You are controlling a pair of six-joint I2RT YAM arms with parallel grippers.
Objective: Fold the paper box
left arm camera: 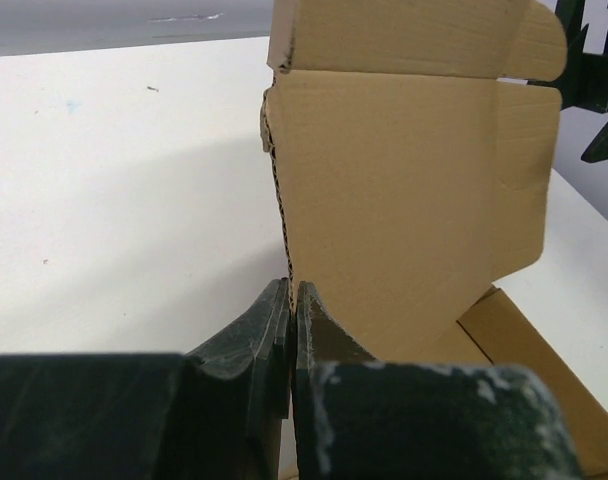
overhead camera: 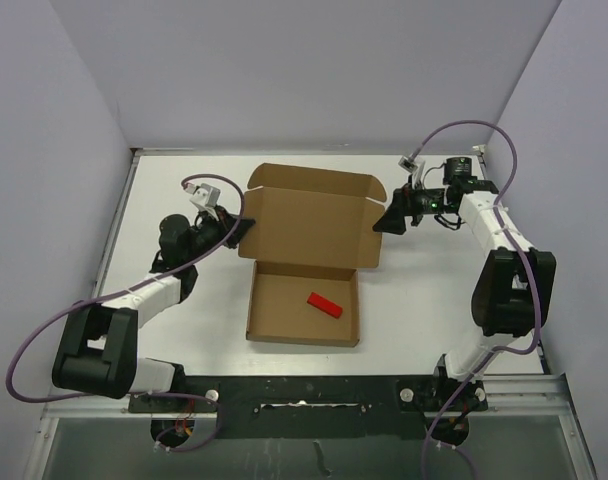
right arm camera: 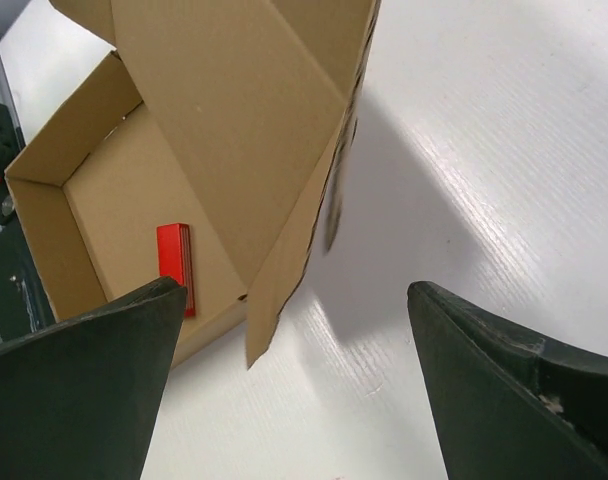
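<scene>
The paper box (overhead camera: pixel 302 318) is a brown cardboard mailer lying open in the middle of the table, with its lid (overhead camera: pixel 309 225) raised at the far side. A small red block (overhead camera: pixel 323 305) lies inside the tray. My left gripper (overhead camera: pixel 232 232) is shut on the lid's left edge; in the left wrist view the jaws (left arm camera: pixel 292 300) pinch the cardboard (left arm camera: pixel 414 200). My right gripper (overhead camera: pixel 389 222) is open beside the lid's right side flap. In the right wrist view (right arm camera: pixel 296 288) the flap (right arm camera: pixel 284 260) hangs between the spread fingers without touching them, and the red block (right arm camera: pixel 172 262) shows behind it.
The white table (overhead camera: pixel 434 300) is walled by purple panels on the left, back and right. A black rail (overhead camera: pixel 304 392) with the arm bases runs along the near edge. The right arm's dark gripper shows in the left wrist view (left arm camera: pixel 596 90) past the lid.
</scene>
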